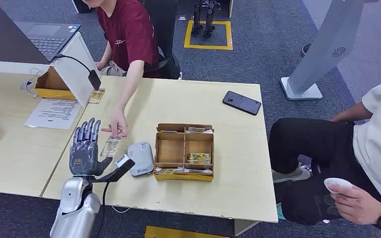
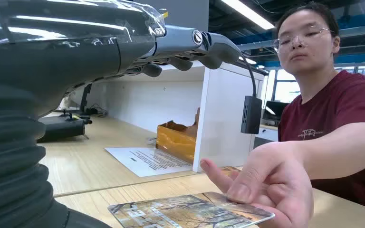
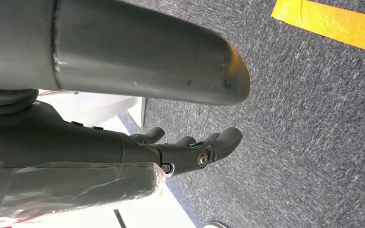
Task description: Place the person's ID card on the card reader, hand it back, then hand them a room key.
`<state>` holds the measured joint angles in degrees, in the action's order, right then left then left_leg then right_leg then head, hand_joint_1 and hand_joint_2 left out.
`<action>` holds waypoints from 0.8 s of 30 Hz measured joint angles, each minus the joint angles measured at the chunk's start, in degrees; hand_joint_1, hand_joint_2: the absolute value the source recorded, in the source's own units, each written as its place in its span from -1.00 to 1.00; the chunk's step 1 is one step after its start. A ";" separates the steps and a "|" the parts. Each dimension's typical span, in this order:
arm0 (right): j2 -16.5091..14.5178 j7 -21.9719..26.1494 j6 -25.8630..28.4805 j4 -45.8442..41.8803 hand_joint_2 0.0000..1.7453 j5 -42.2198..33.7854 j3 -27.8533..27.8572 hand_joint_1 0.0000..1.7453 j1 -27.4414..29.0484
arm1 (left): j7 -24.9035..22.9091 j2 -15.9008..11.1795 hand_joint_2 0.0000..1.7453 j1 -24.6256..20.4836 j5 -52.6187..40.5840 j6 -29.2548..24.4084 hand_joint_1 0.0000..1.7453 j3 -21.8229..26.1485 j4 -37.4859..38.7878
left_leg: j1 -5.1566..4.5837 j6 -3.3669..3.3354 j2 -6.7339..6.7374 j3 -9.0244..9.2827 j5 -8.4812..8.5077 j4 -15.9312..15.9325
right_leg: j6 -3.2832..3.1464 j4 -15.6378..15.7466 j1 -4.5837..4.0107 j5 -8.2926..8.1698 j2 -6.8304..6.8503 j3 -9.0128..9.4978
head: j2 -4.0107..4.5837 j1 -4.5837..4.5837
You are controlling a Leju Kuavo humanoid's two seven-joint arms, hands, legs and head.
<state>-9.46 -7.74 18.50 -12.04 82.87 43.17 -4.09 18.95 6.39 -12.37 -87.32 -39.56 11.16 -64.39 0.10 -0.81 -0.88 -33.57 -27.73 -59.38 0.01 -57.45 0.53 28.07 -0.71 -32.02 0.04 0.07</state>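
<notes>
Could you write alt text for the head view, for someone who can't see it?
A person's hand holds out an ID card above a pale wooden desk beside the robot's open left hand. A white card reader and a wooden card box sit just right of them.

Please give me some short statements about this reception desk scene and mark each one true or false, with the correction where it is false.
1. The ID card is held above the table, in the fingertips of the person's hand. True.
2. The left hand already holds the card. False: its fingers are spread and empty, beside the card.
3. The card reader sits between the card and the wooden box. True.
4. The black phone lies inside the wooden box. False: it lies on the table, apart from the box, near the far corner.
5. The right hand grips a room key. False: it hangs empty over the carpet.
</notes>
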 joint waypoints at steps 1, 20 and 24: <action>0.00 -0.03 0.00 0.00 -1.00 0.05 0.00 -1.00 0.00 | 0.21 0.00 1.00 0.00 0.12 0.00 -0.25 0.02 -0.03 | 0.00 0.00 0.00 0.00 0.00 0.00 | 0.00 0.00 0.00 0.00 0.00 0.00 | 0.00 0.00; 0.00 -0.16 0.09 0.00 -1.00 1.10 0.20 -1.00 -0.13 | 12.48 3.54 1.00 -0.24 4.07 -0.17 1.00 6.45 -0.96 | 0.00 0.00 0.01 0.01 0.00 0.00 | 0.00 0.00 0.00 0.00 -0.01 -0.01 | 0.00 -0.01; 0.00 -0.08 0.12 0.00 -1.00 1.44 0.22 -1.00 -0.19 | 14.58 4.13 1.00 -0.28 4.63 -0.17 1.00 7.57 -0.95 | 0.00 0.00 0.00 0.00 0.00 0.00 | 0.00 0.00 0.00 0.00 -0.01 -0.01 | 0.00 0.00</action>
<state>-9.46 -7.81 18.62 -12.04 84.31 43.39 -4.28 33.53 10.52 -12.65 -82.69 -39.74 18.73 -65.34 0.10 -0.81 -0.88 -33.57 -27.74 -59.38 0.01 -57.45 0.53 28.07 -0.71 -32.03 0.04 0.07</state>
